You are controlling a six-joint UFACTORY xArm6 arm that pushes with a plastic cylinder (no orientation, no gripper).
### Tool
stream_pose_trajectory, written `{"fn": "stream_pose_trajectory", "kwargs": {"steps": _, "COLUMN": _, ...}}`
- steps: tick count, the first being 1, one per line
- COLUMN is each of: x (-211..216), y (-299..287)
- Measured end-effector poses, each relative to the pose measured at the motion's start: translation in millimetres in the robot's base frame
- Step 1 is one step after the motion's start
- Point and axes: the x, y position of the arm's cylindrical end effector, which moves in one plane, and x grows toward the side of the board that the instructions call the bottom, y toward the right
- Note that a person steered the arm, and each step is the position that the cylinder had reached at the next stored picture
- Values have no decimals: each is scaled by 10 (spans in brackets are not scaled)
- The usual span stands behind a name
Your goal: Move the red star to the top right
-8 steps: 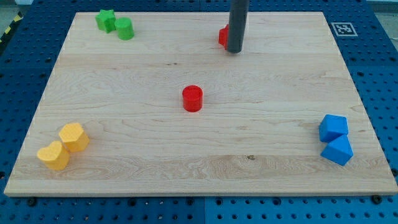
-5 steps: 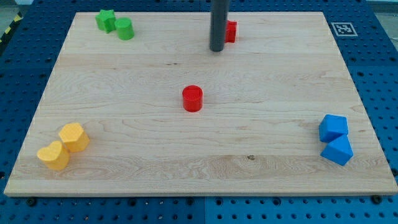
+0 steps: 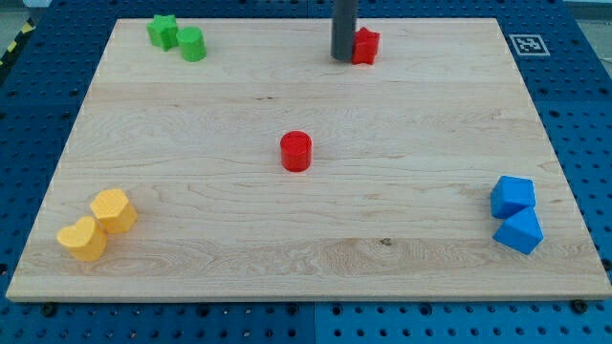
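Note:
The red star [image 3: 364,45] lies near the top edge of the wooden board [image 3: 306,220], a little right of the middle. My tip [image 3: 342,58] rests on the board right against the star's left side, touching or nearly touching it. The dark rod rises out of the view's top and hides the star's left edge.
A red cylinder [image 3: 296,151] stands at the board's centre. A green star [image 3: 163,31] and green cylinder [image 3: 191,44] sit at top left. Two yellow blocks [image 3: 114,209] [image 3: 82,239] lie at bottom left. Two blue blocks [image 3: 513,195] [image 3: 519,230] lie at right. A marker tag [image 3: 528,44] is at top right.
My tip has moved from the star's right side around to its left side and up toward the top edge. The star sits slightly further right than before.

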Motion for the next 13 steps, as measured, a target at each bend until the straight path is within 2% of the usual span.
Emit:
{"fn": "stream_pose_trajectory", "kwargs": {"steps": 2, "x": -3, "y": 583}}
{"fn": "stream_pose_trajectory", "kwargs": {"steps": 5, "x": -186, "y": 577}}
{"fn": "stream_pose_trajectory", "kwargs": {"steps": 9, "x": -410, "y": 1129}}
{"fn": "stream_pose_trajectory", "kwargs": {"steps": 11, "x": -649, "y": 972}}
{"fn": "stream_pose_trajectory", "kwargs": {"steps": 13, "x": -607, "y": 1495}}
